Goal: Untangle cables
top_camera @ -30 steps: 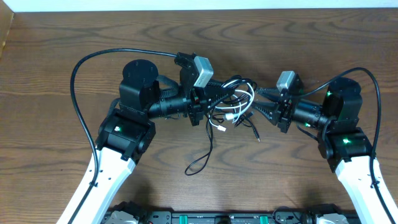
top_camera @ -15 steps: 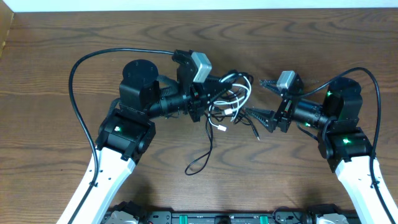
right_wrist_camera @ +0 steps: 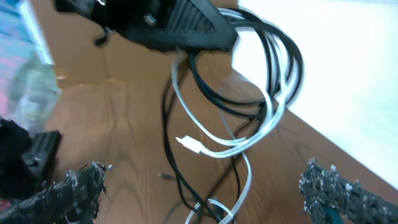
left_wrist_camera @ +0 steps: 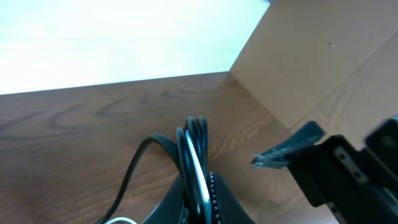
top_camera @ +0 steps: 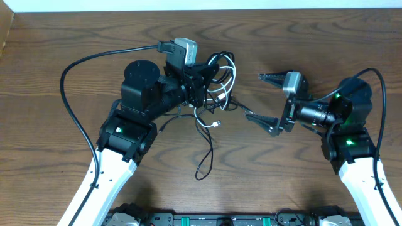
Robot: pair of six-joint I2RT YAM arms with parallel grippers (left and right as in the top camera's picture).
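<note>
Brown wooden table [top_camera: 63, 37]; above it the left gripper [top_camera: 202, 78] is clamped on the cables [left_wrist_camera: 194, 149] — a tangled bundle hanging down; the right gripper [top_camera: 253, 96] gapes wide, empty, nearby. The risk — grabbing several strands together would likely tighten the knot.

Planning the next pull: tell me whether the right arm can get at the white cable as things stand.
Probably yes. The right claw is open and faces the cables hanging from the shut left claw; the white cable loops on its near side with only bare table between.
</note>
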